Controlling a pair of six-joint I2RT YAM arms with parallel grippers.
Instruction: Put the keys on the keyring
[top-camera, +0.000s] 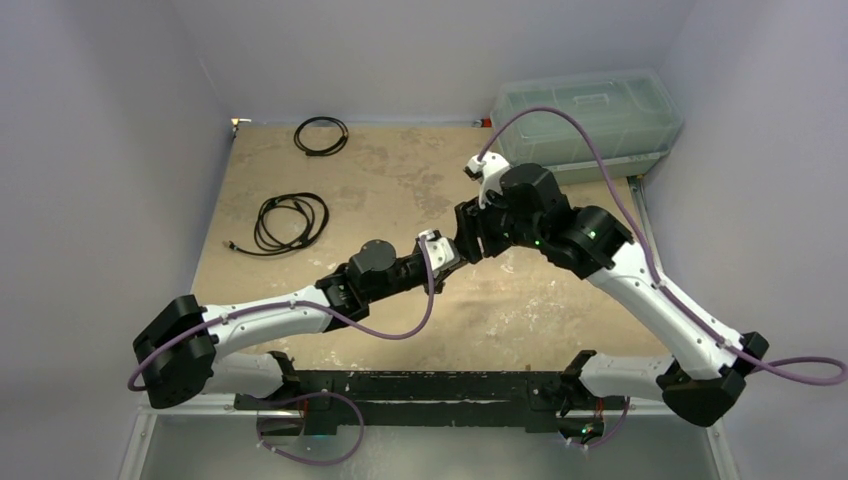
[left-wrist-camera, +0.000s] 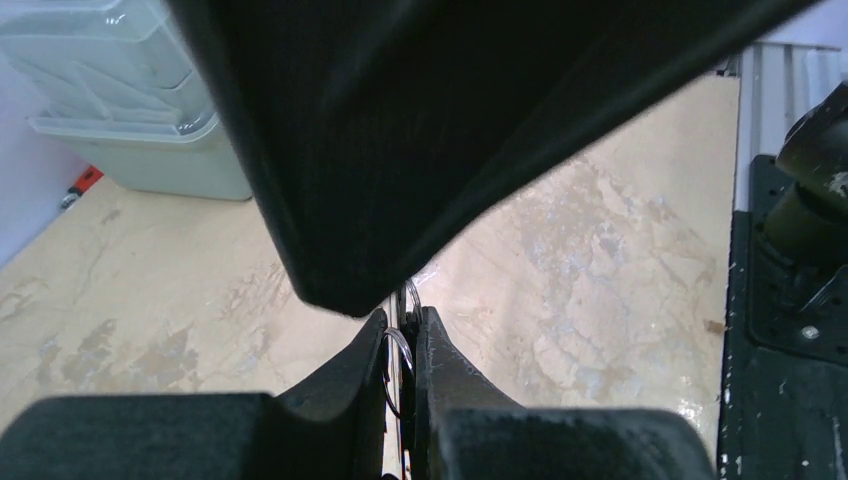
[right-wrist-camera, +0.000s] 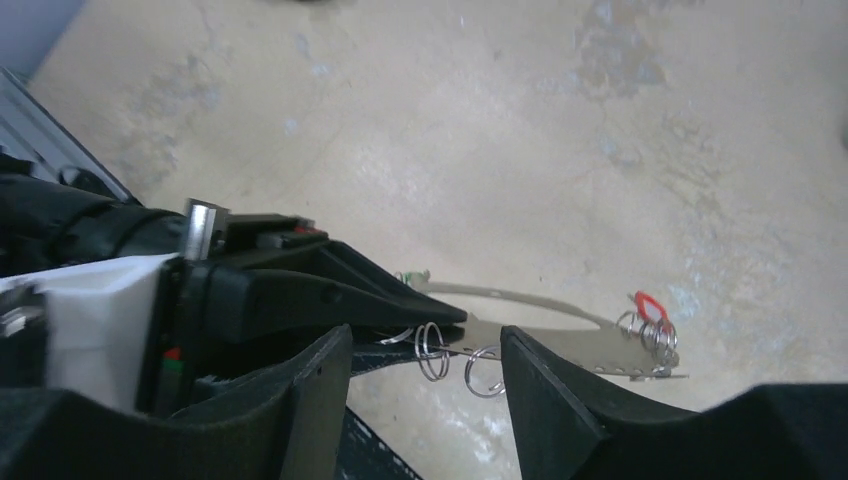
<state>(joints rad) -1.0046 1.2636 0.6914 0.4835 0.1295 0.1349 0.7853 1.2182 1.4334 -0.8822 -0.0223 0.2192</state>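
Observation:
The keyring is a flat silver-grey oval held level above the table. My left gripper is shut on its near end; in the left wrist view the jaws pinch thin metal and a small wire ring. Small split rings hang from the keyring's edge. A red key tag with more split rings sits at its far end, and a green tag shows behind the left fingers. My right gripper is open, its fingers on either side of the hanging split rings. In the top view both grippers meet mid-table.
A clear plastic box stands at the back right. A thin black cable loop lies at the back left and a black coiled cord bundle nearer on the left. A black mounting bar runs along the near edge.

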